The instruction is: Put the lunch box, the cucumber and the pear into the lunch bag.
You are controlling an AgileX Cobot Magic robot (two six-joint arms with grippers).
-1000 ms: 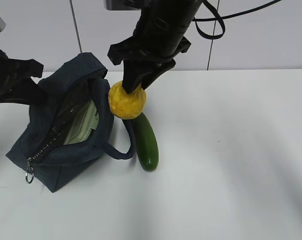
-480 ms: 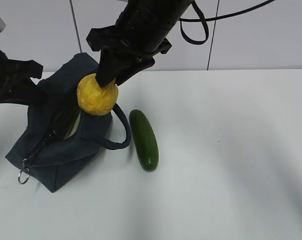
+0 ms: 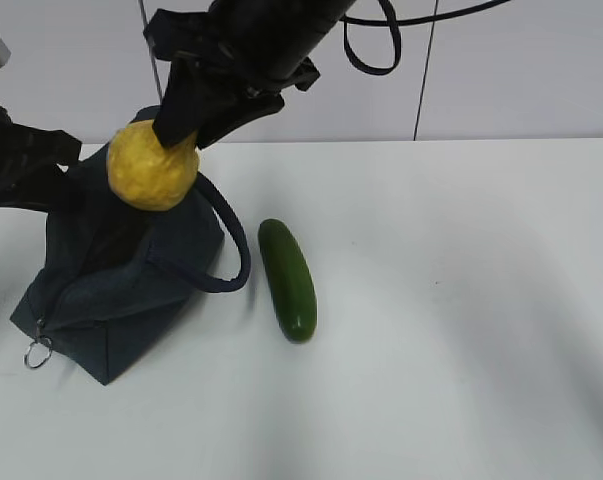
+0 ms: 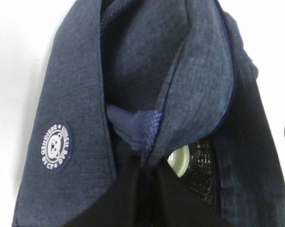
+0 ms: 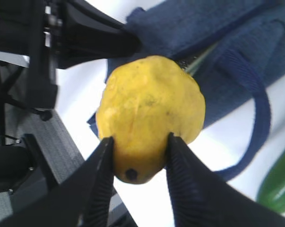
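The bumpy yellow pear (image 3: 152,167), clamped in the right fingers (image 5: 100,165), has shifted over the fabric lunch bag (image 3: 131,290).

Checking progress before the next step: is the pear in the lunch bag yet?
Not yet. The pear is out, pinched by the right gripper above the lunch bag.

Navy lunch bag (image 4: 81,94), close up
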